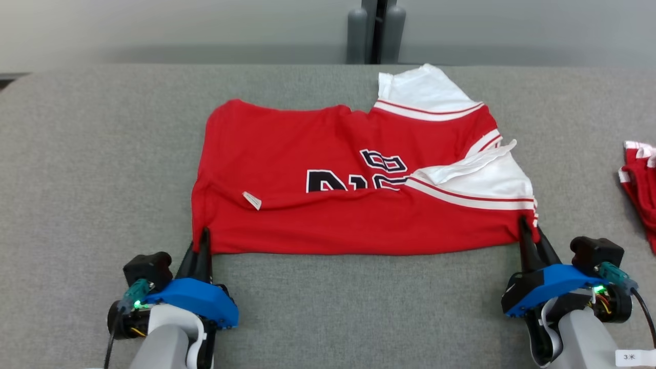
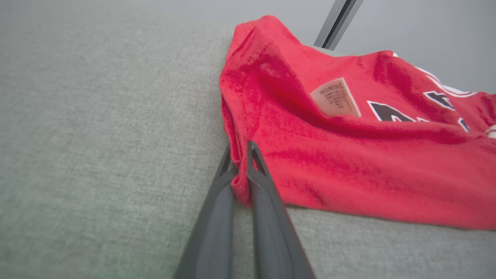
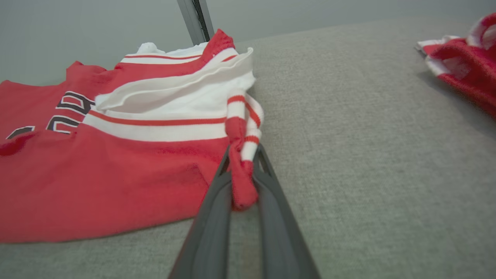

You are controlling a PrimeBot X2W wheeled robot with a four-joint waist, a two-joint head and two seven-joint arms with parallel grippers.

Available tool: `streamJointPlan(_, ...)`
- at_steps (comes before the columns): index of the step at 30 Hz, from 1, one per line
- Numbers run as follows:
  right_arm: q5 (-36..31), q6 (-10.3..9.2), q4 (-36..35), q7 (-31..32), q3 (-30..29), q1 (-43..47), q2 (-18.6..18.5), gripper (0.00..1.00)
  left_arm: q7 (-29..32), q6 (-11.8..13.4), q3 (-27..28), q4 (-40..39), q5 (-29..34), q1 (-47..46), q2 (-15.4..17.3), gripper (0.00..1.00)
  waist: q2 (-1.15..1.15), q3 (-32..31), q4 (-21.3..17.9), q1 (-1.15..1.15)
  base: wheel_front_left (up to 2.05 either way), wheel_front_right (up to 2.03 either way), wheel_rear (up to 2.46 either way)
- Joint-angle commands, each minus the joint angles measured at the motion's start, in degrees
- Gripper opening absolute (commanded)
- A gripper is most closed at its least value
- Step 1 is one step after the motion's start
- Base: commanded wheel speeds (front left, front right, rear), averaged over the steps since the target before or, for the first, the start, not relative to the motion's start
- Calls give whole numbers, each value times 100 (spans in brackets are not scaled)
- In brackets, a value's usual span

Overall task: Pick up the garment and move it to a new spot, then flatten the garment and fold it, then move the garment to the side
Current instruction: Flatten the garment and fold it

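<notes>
The garment (image 1: 348,205) is a red jersey with white striped sleeves and black lettering, lying folded across the middle of the grey table (image 1: 92,169). My left gripper (image 1: 204,237) is shut on its near left corner; the left wrist view shows red cloth (image 2: 348,162) pinched between the two dark fingers of that gripper (image 2: 242,151). My right gripper (image 1: 525,225) is shut on the near right corner, where the right wrist view shows the red-and-white striped cuff (image 3: 242,155) bunched between that gripper's (image 3: 243,155) fingers. A small white label (image 2: 335,99) lies on the red fabric.
A second red-and-white garment (image 1: 640,179) lies bunched at the table's right edge, also at the upper right of the right wrist view (image 3: 461,58). A dark post (image 1: 376,31) stands behind the table's far edge. Bare grey tabletop spreads left of and in front of the jersey.
</notes>
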Motion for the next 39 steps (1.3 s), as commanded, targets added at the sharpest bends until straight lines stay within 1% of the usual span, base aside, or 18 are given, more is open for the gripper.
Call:
streamJointPlan(1, 64, 0, -80, -2, -25, 114, -5, 0, -3, -10, 82, -243, 37, 51, 21, 0, 0, -176, -45, -2, 0, 0, 0)
streamJointPlan(5, 288, 0, -206, -2, -60, 246, -9, 0, -2, -9, 279, -813, -15, 509, 16, 0, 0, -598, -51, -2, 0, 0, 0)
streamJointPlan(8, 493, 0, -249, -2, -23, 454, -11, 0, -3, 13, 369, -1049, 1, 859, 17, 0, 0, -914, -51, -2, 0, 0, 0)
streamJointPlan(13, 709, 0, -162, -2, 49, 1007, -14, 0, -2, 90, 281, -1014, -110, 1500, 15, 0, 0, -1270, -10, -2, 0, 0, 0)
streamJointPlan(17, 766, 0, -39, -2, 143, 1353, -14, 0, -2, 139, 106, -854, -252, 1804, 16, 0, 0, -1299, 8, -2, 0, 0, 0)
streamJointPlan(18, 752, 0, 12, -2, 180, 1438, -12, 14, -3, 151, 34, -824, -314, 1887, 17, 0, 0, -1292, 11, -2, 0, 0, 0)
streamJointPlan(19, 746, 0, 48, -3, 200, 1500, -14, 49, -2, 157, -39, -817, -400, 1960, 17, 1, 0, -1284, 14, -2, 0, 0, 0)
streamJointPlan(20, 755, 0, 77, -2, 206, 1534, -15, 100, -3, 195, -87, -821, -479, 2022, 16, 49, 0, -1259, 16, -2, 0, 0, 0)
streamJointPlan(21, 773, 0, 75, -3, 209, 1551, -15, 100, -2, 234, -138, -833, -546, 2061, 16, 100, 0, -1231, 17, -2, 0, 0, 0)
streamJointPlan(24, 713, 0, -17, -2, 185, 1461, -11, 100, -2, 345, -235, -953, -621, 2046, 14, 100, 0, -1107, 27, -2, 0, 0, 0)
streamJointPlan(29, 513, 0, -246, -2, 54, 1118, -11, 100, -2, 488, -100, -1238, -459, 1670, 13, 100, 0, -813, 46, -2, 0, 0, 0)
streamJointPlan(32, 345, 0, -352, -2, 24, 814, -10, 100, -2, 451, 46, -1343, -298, 1252, 83, 100, 0, -552, 49, -2, 0, 0, 0)
streamJointPlan(34, 264, 0, -383, -2, 34, 581, -10, 100, -2, 407, 107, -1274, -218, 869, 154, 100, 0, -366, 47, -2, 0, 0, 0)
streamJointPlan(36, 176, 0, -380, -2, 79, 341, -10, 100, 44, 367, 100, -1038, -192, 444, 253, 100, 0, -207, 33, -2, 0, 0, 0)
streamJointPlan(39, 80, 0, -351, -2, 158, -3, -11, 100, 311, 308, 92, -612, -199, -280, 417, 100, 0, 23, 8, -2, 0, 0, 0)
